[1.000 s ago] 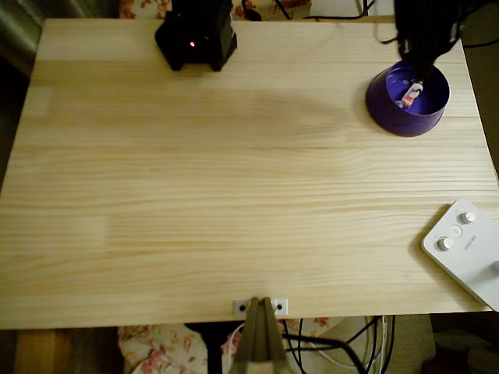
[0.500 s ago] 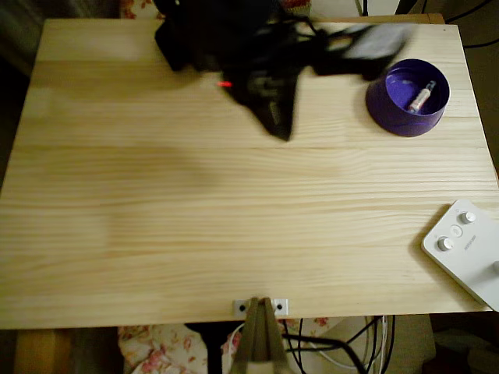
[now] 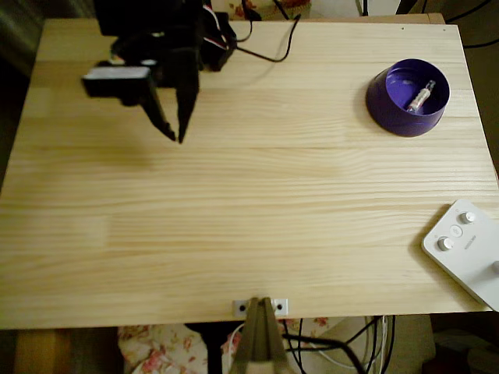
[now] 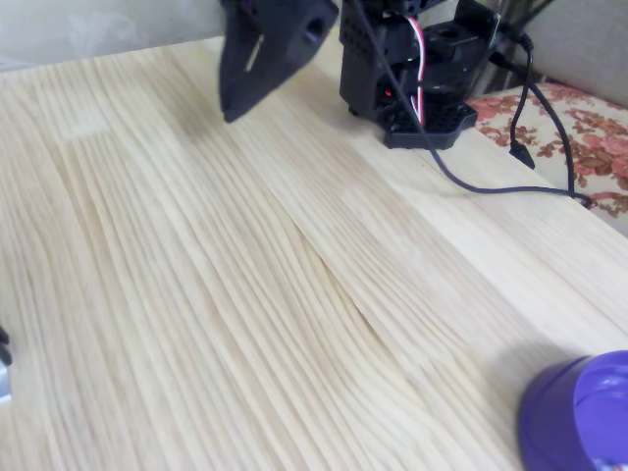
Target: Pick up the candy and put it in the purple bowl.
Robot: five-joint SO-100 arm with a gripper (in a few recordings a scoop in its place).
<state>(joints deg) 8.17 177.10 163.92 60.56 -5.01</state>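
Observation:
The purple bowl (image 3: 392, 115) stands at the table's back right in the overhead view, and the candy (image 3: 419, 97) lies inside it, toward its front right side. In the fixed view part of the bowl (image 4: 579, 417) shows at the bottom right corner. My black gripper (image 3: 177, 139) hangs over bare wood at the back left, far from the bowl, fingers pointing down. Its tips meet, with nothing between them. The fixed view has the gripper (image 4: 232, 113) at the top, tips together above the table.
The arm's black base (image 4: 412, 69) and its cables sit at the back edge. A white device with knobs (image 3: 468, 249) lies at the front right corner. A clamp (image 3: 260, 308) grips the front edge. Bare wood spans the middle.
The candy has been let go into the bowl. The gripper has swung from over the bowl across the back of the table to the left side.

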